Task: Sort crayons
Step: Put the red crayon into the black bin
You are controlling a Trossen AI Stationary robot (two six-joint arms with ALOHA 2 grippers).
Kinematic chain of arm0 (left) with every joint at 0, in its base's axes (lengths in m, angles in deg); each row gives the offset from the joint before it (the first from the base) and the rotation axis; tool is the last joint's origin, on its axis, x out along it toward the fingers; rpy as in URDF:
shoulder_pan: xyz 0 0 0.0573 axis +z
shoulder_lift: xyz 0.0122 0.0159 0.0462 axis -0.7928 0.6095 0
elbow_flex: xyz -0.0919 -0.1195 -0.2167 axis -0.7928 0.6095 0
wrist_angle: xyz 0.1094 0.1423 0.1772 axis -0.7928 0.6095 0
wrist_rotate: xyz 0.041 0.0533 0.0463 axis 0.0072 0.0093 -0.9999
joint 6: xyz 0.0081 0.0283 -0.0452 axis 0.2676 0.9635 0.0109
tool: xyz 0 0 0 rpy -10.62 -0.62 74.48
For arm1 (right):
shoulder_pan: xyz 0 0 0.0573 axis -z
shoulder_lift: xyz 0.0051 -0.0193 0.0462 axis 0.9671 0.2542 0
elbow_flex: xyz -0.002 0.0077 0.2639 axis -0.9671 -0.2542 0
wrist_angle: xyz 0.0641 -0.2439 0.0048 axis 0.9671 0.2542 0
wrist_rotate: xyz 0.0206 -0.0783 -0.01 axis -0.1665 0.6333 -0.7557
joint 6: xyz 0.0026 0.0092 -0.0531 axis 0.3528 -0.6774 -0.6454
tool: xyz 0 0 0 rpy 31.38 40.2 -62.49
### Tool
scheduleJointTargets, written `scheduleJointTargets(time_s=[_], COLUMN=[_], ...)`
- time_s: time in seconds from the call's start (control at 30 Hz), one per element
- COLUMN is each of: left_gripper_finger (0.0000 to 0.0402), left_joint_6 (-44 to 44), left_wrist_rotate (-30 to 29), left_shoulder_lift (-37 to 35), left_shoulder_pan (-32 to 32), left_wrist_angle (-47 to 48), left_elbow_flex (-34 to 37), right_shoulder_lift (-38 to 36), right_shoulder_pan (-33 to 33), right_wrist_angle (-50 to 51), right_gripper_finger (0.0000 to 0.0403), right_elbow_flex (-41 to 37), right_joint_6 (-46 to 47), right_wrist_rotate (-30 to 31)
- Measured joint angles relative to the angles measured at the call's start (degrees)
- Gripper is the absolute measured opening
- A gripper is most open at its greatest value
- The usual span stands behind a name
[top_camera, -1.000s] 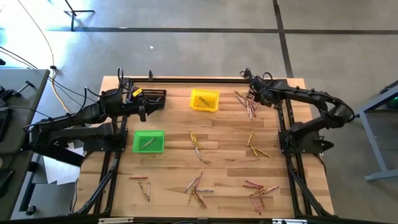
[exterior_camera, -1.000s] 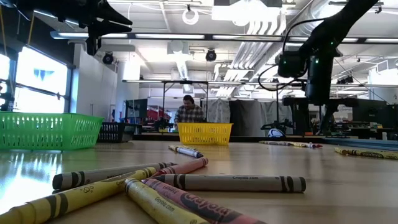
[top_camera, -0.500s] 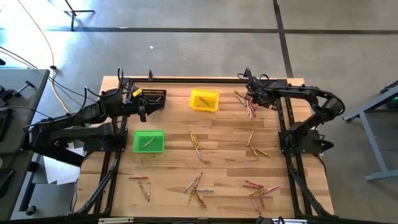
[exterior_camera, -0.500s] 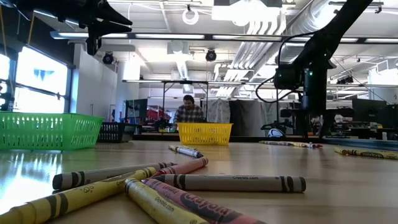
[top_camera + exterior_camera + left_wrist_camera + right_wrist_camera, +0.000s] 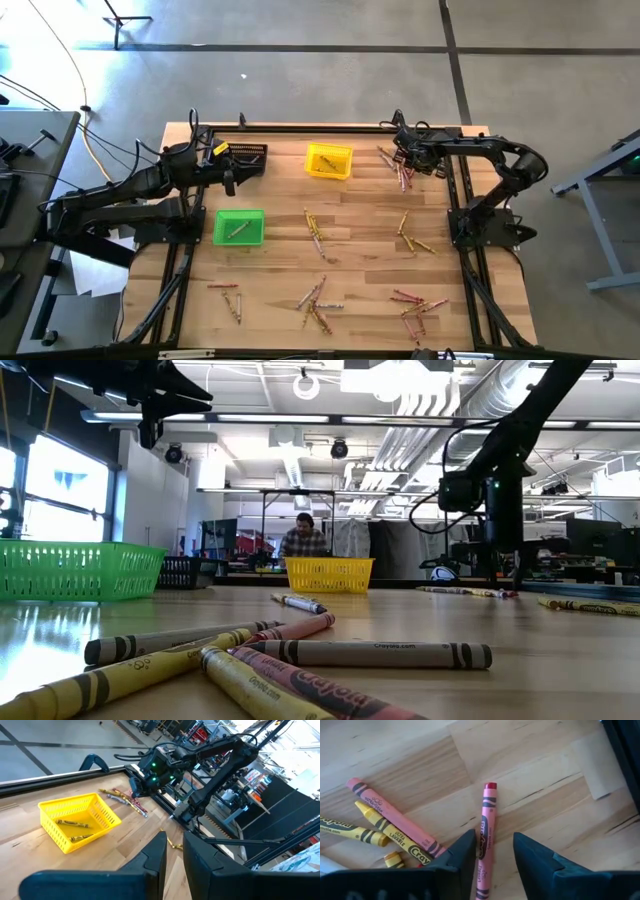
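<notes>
A bright workshop with white ceiling ducts and strip lights is stretching behind the table (image 5: 340, 240), a pale butcher-block top of long wooden strips framed by dark metal rails; far back in the low view a person (image 5: 303, 538) is sitting at a bench. The left arm (image 5: 120, 190) is waiting at the table's left rear, and its gripper (image 5: 232, 180), with dark flat fingers standing a narrow slit apart around nothing, is hanging over the black bin (image 5: 244, 158). The right arm (image 5: 500, 165) is bending in from the right rear corner, and the right gripper (image 5: 492, 851) is poised low over a small heap of crayons there, its blunt dark fingers (image 5: 465, 851) parted and straddling a red crayon (image 5: 485, 827) that is lying flat on the wood; whether they are touching its paper wrap I cannot tell. Three small plastic baskets with lattice walls are standing on the left half: the black one at the rear, the yellow bin (image 5: 329, 160) with two yellow sticks lying in it, and the green bin (image 5: 239, 227) nearer the front with one stick inside. The crayons (image 5: 316, 295), thin paper-wrapped cylinders in red, yellow and grey-green, are lying in loose clusters across the middle, the front and the right side of the table, with one crossed pile just before the low camera.
</notes>
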Motion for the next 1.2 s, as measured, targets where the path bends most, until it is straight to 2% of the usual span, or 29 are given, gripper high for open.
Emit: scheduleJointTargets(time_s=[0.3,0.53,0.87,1.03,1.2], left_gripper_finger=[0.0048,0.0048,0.0048,0.0048,0.0048], left_joint_6=[-1.11,-1.74,-2.11,-1.64,-1.99], left_wrist_rotate=[0.05,0.08,0.08,0.05,-0.61], left_shoulder_lift=[0.00,-0.33,-0.66,-0.63,1.05], left_shoulder_pan=[0.00,0.00,0.00,0.00,0.00], left_wrist_angle=[0.01,0.13,0.04,0.24,0.04], left_elbow_flex=[0.00,0.00,0.00,0.00,0.00], right_shoulder_lift=[-0.06,-4.59,-21.88,-31.23,-36.08], right_shoulder_pan=[0.02,0.07,-2.15,-8.24,-18.83], right_wrist_angle=[-0.06,4.92,4.13,-2.53,-17.43], right_gripper_finger=[0.0010,0.0007,0.0004,0.0004,0.0004], right_elbow_flex=[0.00,-0.63,-0.42,-0.41,-0.31], right_joint_6=[-2.55,-4.45,-4.30,-2.94,-1.55], right_wrist_rotate=[-1.32,-2.95,-1.87,-1.87,0.90])
